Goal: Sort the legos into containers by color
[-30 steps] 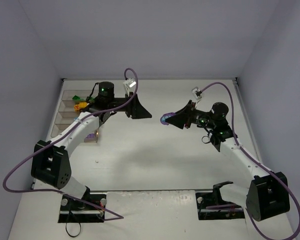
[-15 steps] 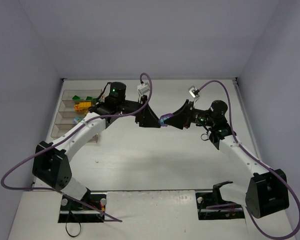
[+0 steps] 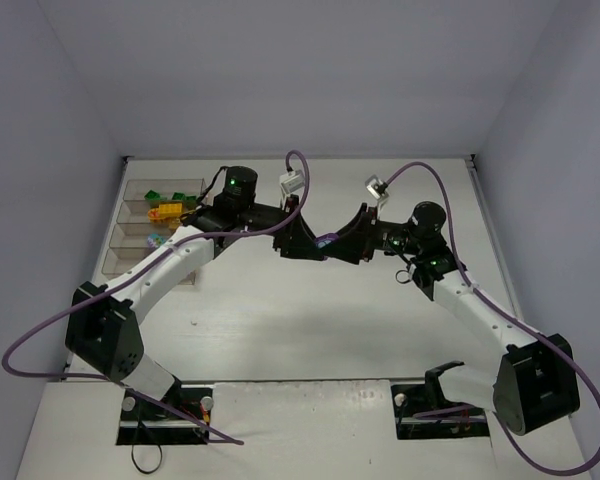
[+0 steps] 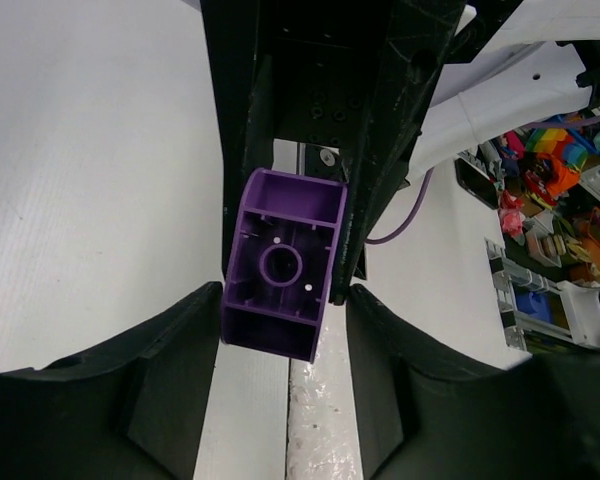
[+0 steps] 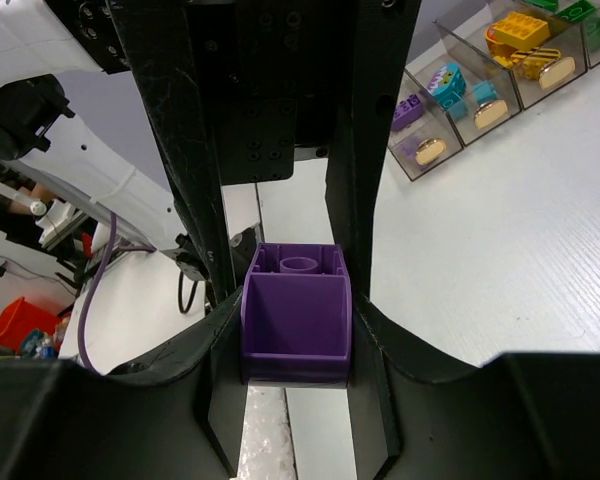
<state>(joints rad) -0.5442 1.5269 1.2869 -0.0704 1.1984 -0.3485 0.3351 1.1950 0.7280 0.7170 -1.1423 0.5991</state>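
Inward, arms (image 3: pixel 170 265) outstretched; right tool (image 5: pixel 296 335) gripping purple brick (image 4: pixel 280 265), left tool (image 4: pixel 285 300) flanking

No legible text, label or number appears anywhere.

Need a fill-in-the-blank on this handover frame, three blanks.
1. The brick held between the two arms is ___ in color.
2. The hand clamped on it belongs to the ___ arm.
3. In the top view, the clear box stands at the ___ edge of the table.

Missing words: purple; right; left.
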